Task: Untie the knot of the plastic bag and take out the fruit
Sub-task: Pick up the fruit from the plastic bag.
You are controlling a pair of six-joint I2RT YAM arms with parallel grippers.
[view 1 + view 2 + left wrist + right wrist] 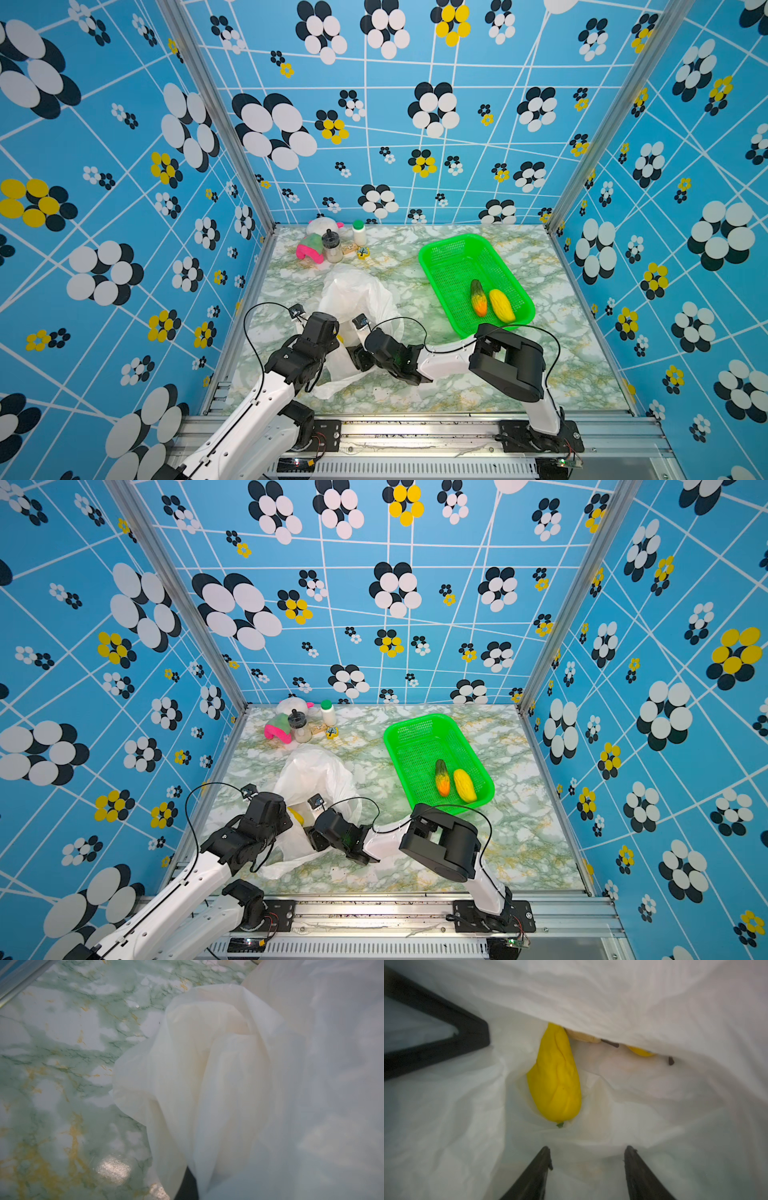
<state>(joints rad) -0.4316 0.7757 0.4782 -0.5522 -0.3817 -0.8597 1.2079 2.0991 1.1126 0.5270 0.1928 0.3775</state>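
Observation:
The plastic bag (357, 293) (316, 773) lies crumpled on the marble table, its mouth towards the arms; no knot shows. My left gripper (187, 1187) is shut on a fold of the bag's edge (207, 1084), and the film drapes over its fingers. My right gripper (588, 1153) stands open inside the bag's mouth with nothing between its fingers. Just ahead of it lies a yellow oblong fruit (556, 1080), with parts of more fruit (640, 1051) under the upper film. In both top views an orange-green fruit (478, 297) and a yellow fruit (502, 306) lie in the green basket (451, 245).
At the back left stand a pink-green plush toy (309, 248), a white plush toy (324, 226), a small jar (331, 248), a white bottle with a green cap (359, 232) and a small yellow piece (363, 252). Metal frame posts and patterned walls ring the table.

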